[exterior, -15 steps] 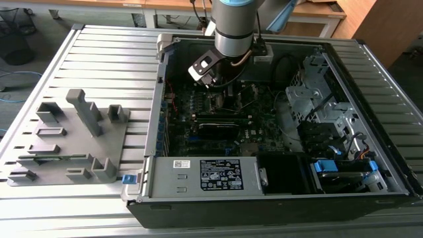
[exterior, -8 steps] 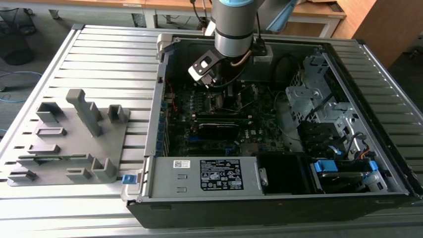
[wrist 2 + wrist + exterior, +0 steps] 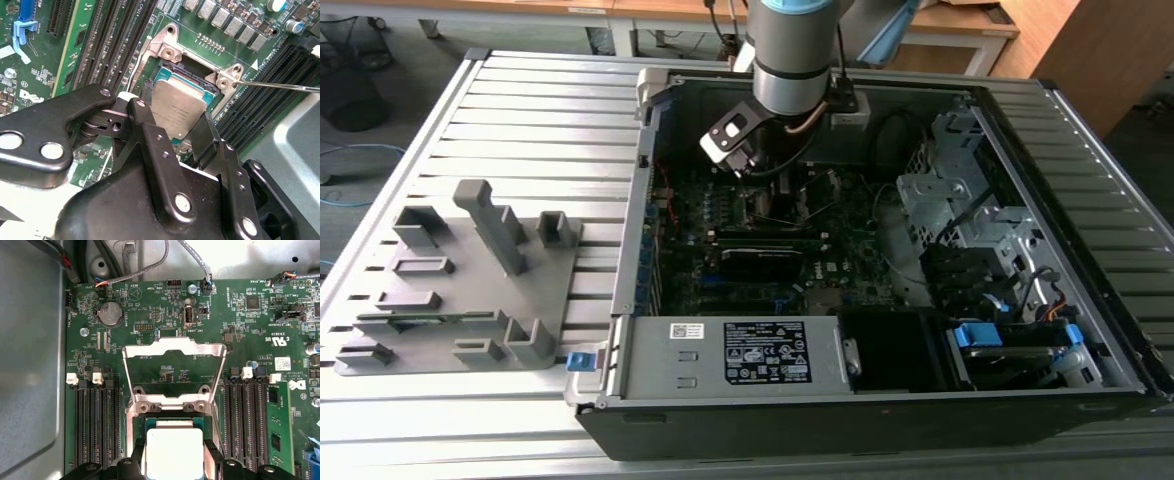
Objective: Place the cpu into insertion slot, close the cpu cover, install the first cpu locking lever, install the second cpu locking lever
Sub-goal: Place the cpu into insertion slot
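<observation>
Cpu (image 3: 177, 112) sits between my fingers (image 3: 147, 140) at the insertion slot (image 3: 167, 50). My gripper (image 3: 172, 116) is drawn in against two opposite edges of the chip and holds it. I cannot tell whether it is fully seated.

Largest around me is the open computer case (image 3: 881, 420), with sheet-metal walls that leave wide room above the board. The green motherboard (image 3: 165, 305) lies flat inside it, densely studded with small parts. Long black memory slots (image 3: 95, 425) run in ribbed banks on both sides of the socket, just beside my finger links, so sideways room is tight.

The cpu cover (image 3: 172, 347), a thin silvery frame with a big square window, is swung open on its hinge at one edge of the socket and is clear of the chip. The cpu face is smooth, pale matte metal with rounded corners on a green rim. A locking lever (image 3: 280, 86), a thin bright wire, sticks out from one socket corner.
</observation>
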`<state>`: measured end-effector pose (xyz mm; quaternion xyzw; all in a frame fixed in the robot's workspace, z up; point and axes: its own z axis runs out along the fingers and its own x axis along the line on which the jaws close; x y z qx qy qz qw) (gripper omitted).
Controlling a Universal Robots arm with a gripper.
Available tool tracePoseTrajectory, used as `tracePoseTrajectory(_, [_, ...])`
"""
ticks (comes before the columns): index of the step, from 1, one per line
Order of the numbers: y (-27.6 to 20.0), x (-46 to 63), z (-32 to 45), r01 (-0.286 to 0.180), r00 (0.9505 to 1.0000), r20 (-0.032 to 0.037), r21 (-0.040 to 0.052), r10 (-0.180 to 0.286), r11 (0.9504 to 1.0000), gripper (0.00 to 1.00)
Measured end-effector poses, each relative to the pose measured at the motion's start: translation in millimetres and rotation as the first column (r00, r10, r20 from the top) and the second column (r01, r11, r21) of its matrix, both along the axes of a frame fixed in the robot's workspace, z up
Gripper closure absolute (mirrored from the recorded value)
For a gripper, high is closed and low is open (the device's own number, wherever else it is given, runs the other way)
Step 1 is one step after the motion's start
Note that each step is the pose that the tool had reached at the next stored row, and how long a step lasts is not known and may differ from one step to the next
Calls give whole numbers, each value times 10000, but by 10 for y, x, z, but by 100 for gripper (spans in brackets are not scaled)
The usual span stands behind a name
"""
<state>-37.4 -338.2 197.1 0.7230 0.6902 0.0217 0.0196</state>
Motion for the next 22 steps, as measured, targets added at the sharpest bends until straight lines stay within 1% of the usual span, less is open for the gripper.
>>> tracePoseTrajectory(5, [3, -1, -24, 1, 10000, -1, -2, -1, 10000, 46])
tracePoseTrajectory(11, [26, -1, -35, 1, 10000, -1, -1, -1, 10000, 46])
tracePoseTrajectory(22, [29, -4, -40, 2, 10000, 4, 1, -2, 10000, 46])
